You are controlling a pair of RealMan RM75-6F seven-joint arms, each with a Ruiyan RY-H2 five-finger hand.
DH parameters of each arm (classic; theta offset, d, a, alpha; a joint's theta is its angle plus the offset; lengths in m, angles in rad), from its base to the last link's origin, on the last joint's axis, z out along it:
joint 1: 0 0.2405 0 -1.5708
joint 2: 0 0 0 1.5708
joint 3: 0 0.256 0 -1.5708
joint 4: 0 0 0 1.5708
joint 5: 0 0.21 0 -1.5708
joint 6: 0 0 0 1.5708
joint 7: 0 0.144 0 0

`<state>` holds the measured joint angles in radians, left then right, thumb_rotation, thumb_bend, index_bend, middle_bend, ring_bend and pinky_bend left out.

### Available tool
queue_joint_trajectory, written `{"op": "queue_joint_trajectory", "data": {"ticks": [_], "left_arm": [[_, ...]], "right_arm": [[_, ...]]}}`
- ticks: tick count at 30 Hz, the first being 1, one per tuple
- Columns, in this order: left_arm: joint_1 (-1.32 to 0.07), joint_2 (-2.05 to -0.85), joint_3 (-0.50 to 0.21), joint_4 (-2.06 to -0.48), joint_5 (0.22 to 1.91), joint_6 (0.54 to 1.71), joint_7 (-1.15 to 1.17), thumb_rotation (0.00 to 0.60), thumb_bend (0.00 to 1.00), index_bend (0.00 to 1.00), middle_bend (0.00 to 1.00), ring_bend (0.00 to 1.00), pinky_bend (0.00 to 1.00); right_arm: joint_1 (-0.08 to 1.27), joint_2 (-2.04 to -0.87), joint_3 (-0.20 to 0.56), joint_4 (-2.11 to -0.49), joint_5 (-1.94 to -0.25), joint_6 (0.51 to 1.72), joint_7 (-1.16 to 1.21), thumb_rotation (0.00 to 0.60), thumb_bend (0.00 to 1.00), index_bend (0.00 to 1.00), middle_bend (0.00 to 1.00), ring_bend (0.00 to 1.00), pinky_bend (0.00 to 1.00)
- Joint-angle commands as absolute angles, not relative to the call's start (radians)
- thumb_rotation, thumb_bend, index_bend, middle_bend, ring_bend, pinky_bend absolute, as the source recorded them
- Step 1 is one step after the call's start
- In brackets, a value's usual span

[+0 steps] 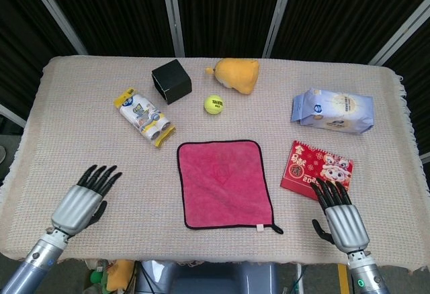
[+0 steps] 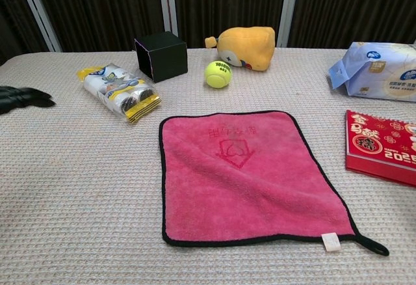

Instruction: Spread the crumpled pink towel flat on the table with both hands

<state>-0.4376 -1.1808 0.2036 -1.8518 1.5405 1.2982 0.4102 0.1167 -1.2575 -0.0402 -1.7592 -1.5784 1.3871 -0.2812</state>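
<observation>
Head view: one pink towel (image 1: 225,183) lies flat; two hands' fingers (image 1: 98,176) spread, holding nothing.

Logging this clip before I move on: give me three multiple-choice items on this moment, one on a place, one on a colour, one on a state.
1. What lies nearest the far edge of the pink towel?
A. tennis ball
B. wipes pack
C. red calendar

2. What colour is the towel's edging?
A. white
B. black
C. yellow

3. How does the towel lie?
A. crumpled in a heap
B. folded in half
C. spread flat, held by neither hand

Key:
1 A, the tennis ball sits just beyond that edge.
2 B, a black border rings the pink cloth.
3 C, the left hand and right hand are open, clear of the towel on either side.
</observation>
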Motion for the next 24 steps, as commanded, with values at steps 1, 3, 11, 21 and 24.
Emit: {"op": "queue_joint_trajectory", "data": {"ticks": [1,3,11,21,24], "left_arm": [[-0.521,-1.224,0.198,-1.894,1.574,1.14,0.497,0.6,0.7,0.0,0.0,0.0,0.0],[-0.541,-1.237,0.187,-1.908,1.56,1.094,0.527,0.6,0.72,0.0,0.0,0.0,0.0],[-0.627,-1.365,0.114,-1.937,1.386,0.911,0.742,0.6,0.76,0.0,0.0,0.0,0.0],[-0.676,-1.487,0.102,-1.927,1.195,0.87,0.922,0.6,0.76,0.0,0.0,0.0,0.0],[-0.684,-1.506,0.112,-1.929,1.167,0.875,0.952,0.6,0.76,0.0,0.0,0.0,0.0]], "right_arm": [[0.109,-1.26,-0.044,-1.753,-1.586,1.397,-0.272,0.6,0.41,0.0,0.0,0.0,0.0],[0.11,-1.26,-0.041,-1.75,-1.586,1.4,-0.266,0.6,0.42,0.0,0.0,0.0,0.0],[0.108,-1.249,-0.027,-1.74,-1.575,1.409,-0.232,0.6,0.42,0.0,0.0,0.0,0.0],[0.1,-1.241,-0.024,-1.733,-1.576,1.423,-0.204,0.6,0.42,0.0,0.0,0.0,0.0],[0.099,-1.241,-0.023,-1.731,-1.578,1.426,-0.2,0.6,0.41,0.0,0.0,0.0,0.0]]}}
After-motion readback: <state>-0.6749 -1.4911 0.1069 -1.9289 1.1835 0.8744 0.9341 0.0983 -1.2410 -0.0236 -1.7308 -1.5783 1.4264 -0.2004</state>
